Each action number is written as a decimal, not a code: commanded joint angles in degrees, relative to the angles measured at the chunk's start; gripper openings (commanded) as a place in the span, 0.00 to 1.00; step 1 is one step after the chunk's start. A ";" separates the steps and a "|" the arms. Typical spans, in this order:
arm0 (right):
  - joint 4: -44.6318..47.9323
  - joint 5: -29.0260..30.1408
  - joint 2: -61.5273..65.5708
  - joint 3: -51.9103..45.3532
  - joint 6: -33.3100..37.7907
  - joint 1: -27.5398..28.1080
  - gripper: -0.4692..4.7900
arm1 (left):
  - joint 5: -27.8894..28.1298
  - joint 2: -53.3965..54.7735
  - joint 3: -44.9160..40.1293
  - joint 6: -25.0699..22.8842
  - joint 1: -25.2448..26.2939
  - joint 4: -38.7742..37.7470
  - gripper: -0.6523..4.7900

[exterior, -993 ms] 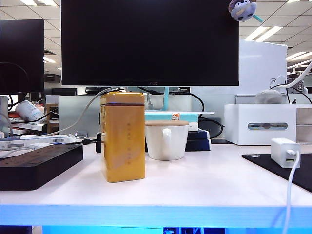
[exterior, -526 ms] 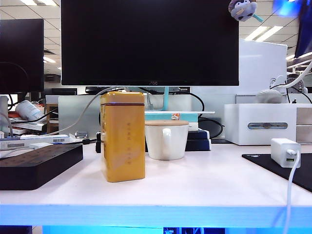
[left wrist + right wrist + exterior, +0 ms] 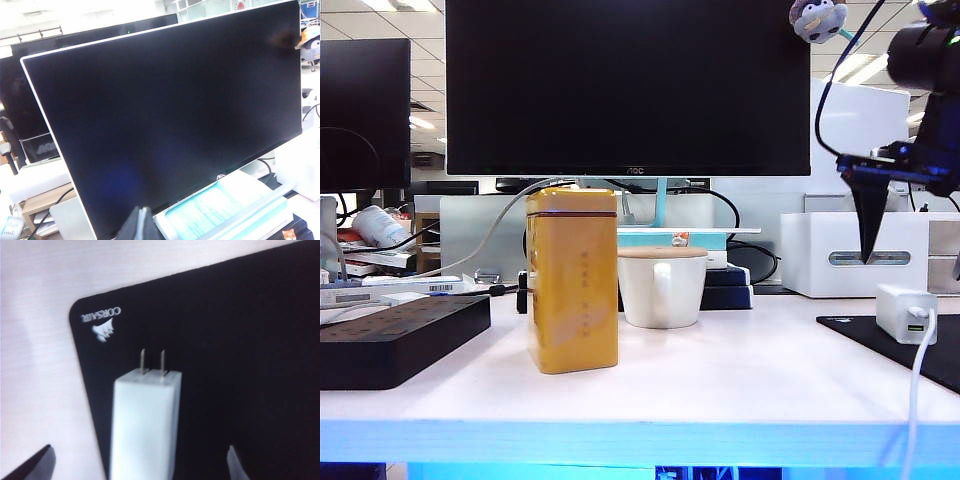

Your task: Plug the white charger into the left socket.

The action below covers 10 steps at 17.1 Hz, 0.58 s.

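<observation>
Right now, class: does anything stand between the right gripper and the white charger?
Nothing visible does. The open right gripper hangs directly above the white charger, which lies on the black mat, with clear air between; its fingertips flank the charger.

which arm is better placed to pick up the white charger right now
The right one, most likely. The right end effector hangs open just above the white charger on the black mat, fingers either side of it in the right wrist view. The left end effector is shut, facing the monitor.
</observation>
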<state>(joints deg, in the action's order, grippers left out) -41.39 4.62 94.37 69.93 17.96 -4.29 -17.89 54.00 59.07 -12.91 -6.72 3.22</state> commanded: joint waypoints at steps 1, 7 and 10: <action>2.05 -1.40 1.31 0.35 -0.46 -0.07 1.00 | -0.37 -0.15 0.22 -0.20 0.02 0.66 0.11; 2.36 -2.23 4.76 0.35 -1.75 -1.18 1.00 | -0.37 -0.15 0.22 -0.20 0.02 0.68 0.11; 2.80 -3.23 6.34 0.39 -2.56 -1.40 1.00 | -0.35 -0.15 0.22 -0.20 0.02 0.66 0.11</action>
<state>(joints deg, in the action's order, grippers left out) -38.89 2.09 100.42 70.04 16.62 -5.67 -17.96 54.00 59.07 -12.91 -6.72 3.22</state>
